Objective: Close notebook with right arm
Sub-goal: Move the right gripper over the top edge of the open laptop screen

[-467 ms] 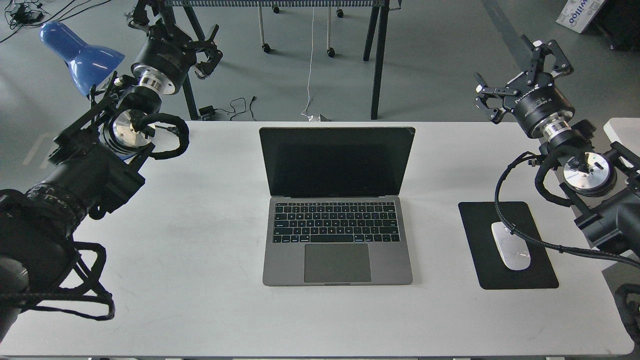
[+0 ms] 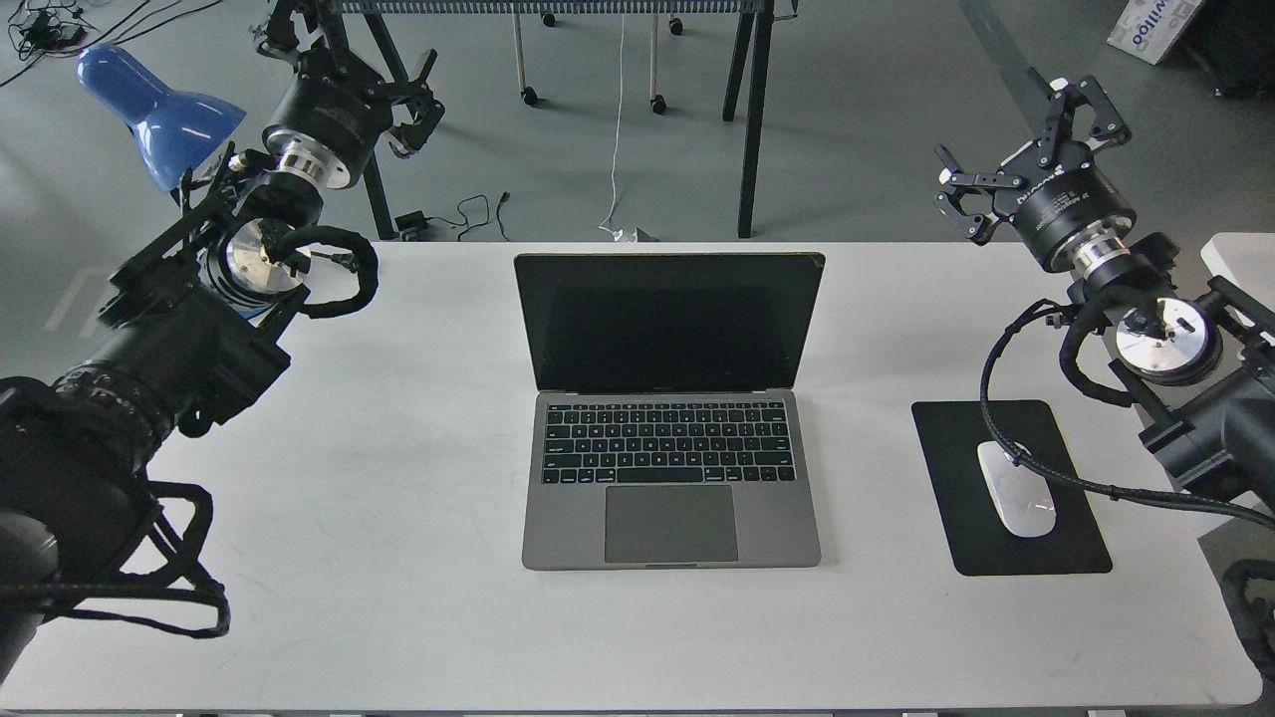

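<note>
Standing open at the middle of the worktop (image 2: 418,617), the notebook (image 2: 669,408) has its screen raised toward the far edge and its keyboard and trackpad facing the near edge, so the lid is not yet down and the task looks barely begun. My right arm (image 2: 1155,339) comes in over the right edge, and its claw (image 2: 1026,139) hangs beyond the far right corner, released, fingers spread and gripping nothing. It is well apart from the lid; I judge it is held up and back there so it can swing in above or behind the screen's top edge and press it forward.

My left arm reaches past the far left corner, beside a blue lamp (image 2: 154,110); its claw (image 2: 403,95) also looks released and empty, and it appears parked out of the way.

Near the right edge a black mouse pad (image 2: 956,498) carries a white mouse (image 2: 1018,490), with the right arm's braided cable (image 2: 996,398) looping over it. No container is in view, so nothing is held in one.
</note>
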Robot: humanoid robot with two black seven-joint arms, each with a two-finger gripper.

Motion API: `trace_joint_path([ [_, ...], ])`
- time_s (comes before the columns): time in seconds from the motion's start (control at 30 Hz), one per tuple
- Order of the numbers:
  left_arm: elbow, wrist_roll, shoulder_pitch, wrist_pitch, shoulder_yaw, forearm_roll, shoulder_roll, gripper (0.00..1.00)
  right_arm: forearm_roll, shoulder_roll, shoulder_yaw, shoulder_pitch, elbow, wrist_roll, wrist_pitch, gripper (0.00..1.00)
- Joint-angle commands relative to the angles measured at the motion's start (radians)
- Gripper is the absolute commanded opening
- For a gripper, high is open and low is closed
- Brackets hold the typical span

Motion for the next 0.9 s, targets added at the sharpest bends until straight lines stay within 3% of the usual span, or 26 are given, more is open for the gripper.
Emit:
trace_joint_path([
  [0.0, 0.000, -0.010, 0.001, 0.000, 0.001, -0.001, 0.001, 1.00, -0.001, 0.039, -0.032, 0.035, -0.001, 0.006, 0.000, 1.00],
  [0.47, -0.002, -0.011, 0.004, 0.000, 0.001, 0.000, -0.001, 1.00, -0.089, 0.256, -0.037, 0.147, -0.220, 0.007, -0.007, 1.00],
  [0.87, -0.002, -0.011, 0.004, 0.000, 0.001, 0.000, -0.001, 1.00, -0.122, 0.296, -0.130, 0.153, -0.236, -0.002, -0.136, 1.00],
])
